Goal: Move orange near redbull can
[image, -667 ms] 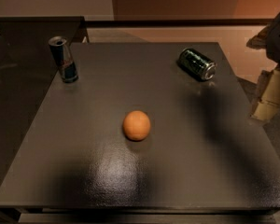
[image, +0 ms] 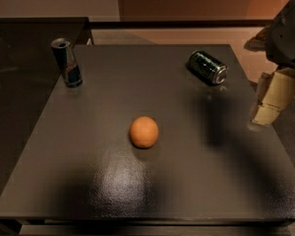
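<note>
Orange [image: 144,132] sits alone mid-surface, nothing touching it. Redbull can [image: 67,63] stands upright well apart from the orange, far-left of it, close to the surface's left edge. Green can [image: 207,67] lies on its side far-right of the orange, also well apart.

Gripper [image: 270,102] hangs off to the right of the orange, past the surface's right edge, clear of everything. Open or shut: open. Nothing seen in its grasp.

Risks, as judged:
- Orange is round, so a glancing or off-centre approach likely rolls it away before a hold is made.
- Set down loosely, it may roll on into the redbull can; that can is slim, tall and near the edge, so a knock could tip it off.
- An arm sweep in from the right passes near the green can, which could roll.

Surface [image: 137,195]: dark, matte, finely textured, soft glare nearer than the orange, broad arm shadow right of it. Second dark top adjoins left of the orange. Pale wall and reddish-brown panel beyond.
</note>
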You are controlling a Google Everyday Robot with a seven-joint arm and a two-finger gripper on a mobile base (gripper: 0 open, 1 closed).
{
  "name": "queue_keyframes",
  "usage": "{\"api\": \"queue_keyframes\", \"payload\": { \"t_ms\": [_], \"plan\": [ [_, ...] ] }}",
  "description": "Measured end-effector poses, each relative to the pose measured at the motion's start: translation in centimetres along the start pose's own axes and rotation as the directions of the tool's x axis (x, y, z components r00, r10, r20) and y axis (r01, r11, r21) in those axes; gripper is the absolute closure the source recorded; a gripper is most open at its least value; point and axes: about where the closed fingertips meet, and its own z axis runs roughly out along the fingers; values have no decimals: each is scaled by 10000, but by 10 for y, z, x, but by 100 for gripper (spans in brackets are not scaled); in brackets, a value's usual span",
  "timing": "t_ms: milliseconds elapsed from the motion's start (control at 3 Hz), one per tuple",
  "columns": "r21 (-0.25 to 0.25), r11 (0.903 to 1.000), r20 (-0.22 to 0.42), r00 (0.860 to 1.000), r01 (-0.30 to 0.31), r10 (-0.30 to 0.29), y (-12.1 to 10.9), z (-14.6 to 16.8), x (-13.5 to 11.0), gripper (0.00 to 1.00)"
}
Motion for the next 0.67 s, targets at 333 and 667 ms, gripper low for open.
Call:
{"api": "queue_keyframes", "payload": {
  "t_ms": [333, 667],
  "plan": [
    [-438, 9972, 787, 9953, 600, -564, 7, 16, -28, 0],
    [-730, 9896, 1745, 9785, 1241, -1099, 19, 32, -60, 0]
  ]
}}
